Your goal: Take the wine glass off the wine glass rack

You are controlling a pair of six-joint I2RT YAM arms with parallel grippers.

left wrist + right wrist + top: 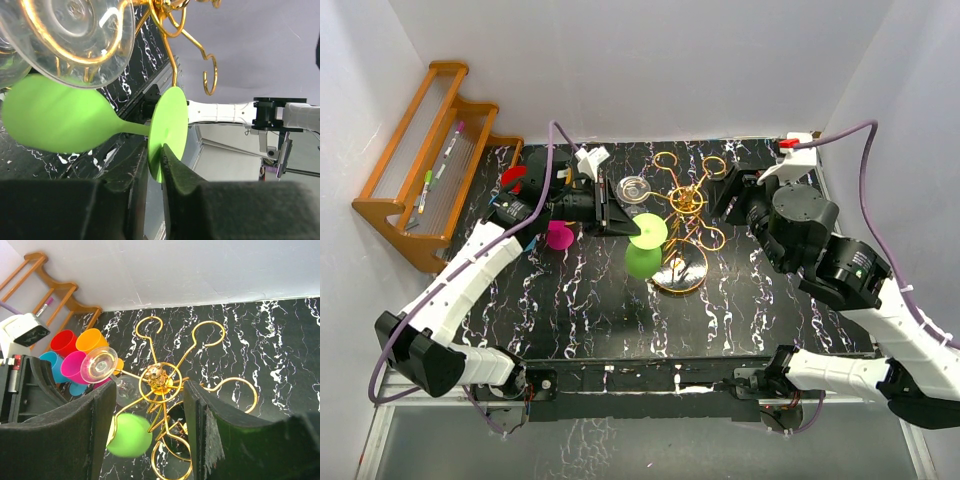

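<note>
Both left fingers pinch wine glass foot

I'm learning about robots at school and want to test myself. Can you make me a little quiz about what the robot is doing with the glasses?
1. True or false: the right gripper is holding the green wine glass.
2. Which part of the green wine glass sits between the jaws of the left gripper? A) the bowl B) the stem C) the flat round foot
3. Fill in the blank: beside the green one, the gold wine glass rack also carries a ____ wine glass.

Key: 1 false, its jaws stand open above the rack; 2 C; 3 clear.
</note>
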